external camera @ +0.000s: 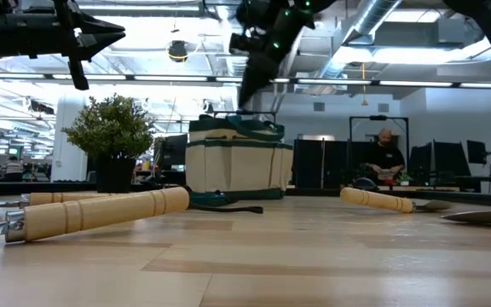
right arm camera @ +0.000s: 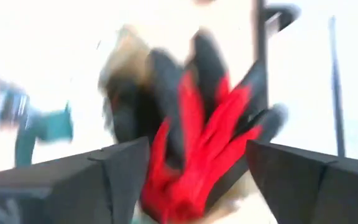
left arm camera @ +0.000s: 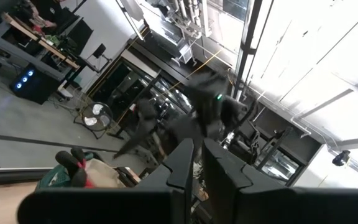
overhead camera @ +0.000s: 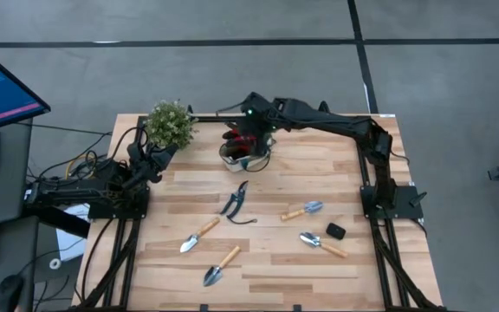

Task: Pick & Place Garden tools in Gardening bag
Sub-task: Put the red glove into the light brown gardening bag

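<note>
Four wooden-handled silver trowels (overhead camera: pixel 200 235) and dark pruning shears (overhead camera: pixel 235 202) lie near the round beige bag (overhead camera: pixel 245 157); I see red gloves (right arm camera: pixel 197 149) inside, under my wide-open right gripper (overhead camera: pixel 248 139).

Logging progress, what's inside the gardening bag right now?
Red gloves show in the gardening bag, with the right tool above them. Anything beneath the gloves is hidden.

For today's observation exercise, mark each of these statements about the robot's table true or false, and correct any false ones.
1. The right gripper is above the bag. True.
2. All four trowels are already in the bag. False: they lie on the table.
3. The red gloves show between the right gripper's spread fingers. True.
4. The shears lie beside the plant. False: they lie mid-table, apart from it.
5. The left gripper holds a trowel. False: it holds nothing.
</note>
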